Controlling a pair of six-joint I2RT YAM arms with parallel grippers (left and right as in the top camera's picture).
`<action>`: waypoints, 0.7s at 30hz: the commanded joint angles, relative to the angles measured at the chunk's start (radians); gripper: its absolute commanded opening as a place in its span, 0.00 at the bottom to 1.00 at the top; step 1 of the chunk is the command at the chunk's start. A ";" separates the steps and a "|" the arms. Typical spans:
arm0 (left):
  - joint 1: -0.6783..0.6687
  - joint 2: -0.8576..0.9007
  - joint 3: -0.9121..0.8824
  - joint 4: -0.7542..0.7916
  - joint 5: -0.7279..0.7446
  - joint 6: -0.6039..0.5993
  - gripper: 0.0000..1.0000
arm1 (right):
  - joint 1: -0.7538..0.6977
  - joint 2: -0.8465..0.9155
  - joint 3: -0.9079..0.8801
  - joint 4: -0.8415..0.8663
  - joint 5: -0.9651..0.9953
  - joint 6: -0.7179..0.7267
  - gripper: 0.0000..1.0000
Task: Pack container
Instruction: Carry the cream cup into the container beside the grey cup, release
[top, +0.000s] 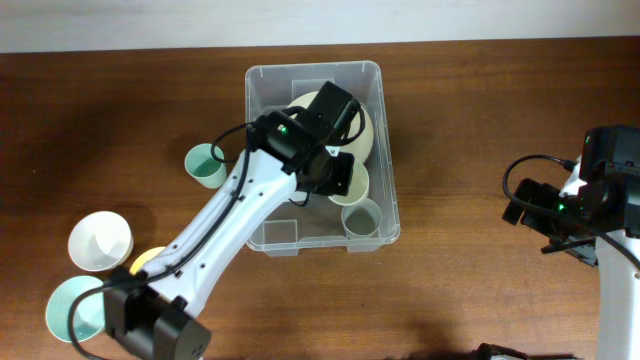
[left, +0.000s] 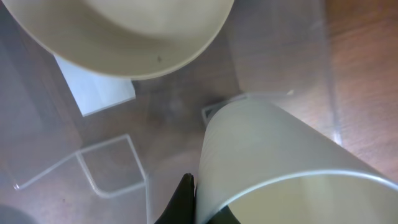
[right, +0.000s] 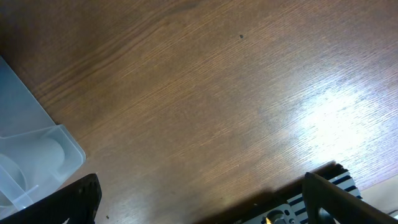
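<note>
The container (top: 312, 69) is a clear plastic bin at the table's middle. Its floor carries a white label (left: 99, 90). Inside lie a wide cream bowl (top: 366, 128) and an upright pale green cup (top: 362, 217) in the near right corner. My left gripper (top: 338, 178) reaches down into the bin and is shut on the wall of another pale cup (left: 280, 155). One finger (left: 185, 199) presses the outside of the cup and the other sits inside the rim. My right gripper (right: 202, 199) stands open over bare wood to the right of the bin, holding nothing.
Left of the bin stand a teal cup (top: 207, 165), a white bowl (top: 100, 242), a teal bowl (top: 75, 305) and a yellow item (top: 150, 260) partly hidden by my left arm. The bin's corner (right: 37, 149) shows in the right wrist view.
</note>
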 joint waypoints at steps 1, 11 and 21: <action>-0.005 0.024 0.021 -0.016 0.039 -0.013 0.01 | 0.001 0.001 -0.002 0.000 -0.004 -0.001 0.99; -0.063 0.083 0.021 -0.023 0.039 -0.013 0.00 | 0.001 0.001 -0.002 0.000 -0.004 -0.002 0.99; -0.076 0.116 0.021 -0.027 0.035 -0.013 0.17 | 0.001 0.001 -0.002 0.000 -0.004 -0.002 0.99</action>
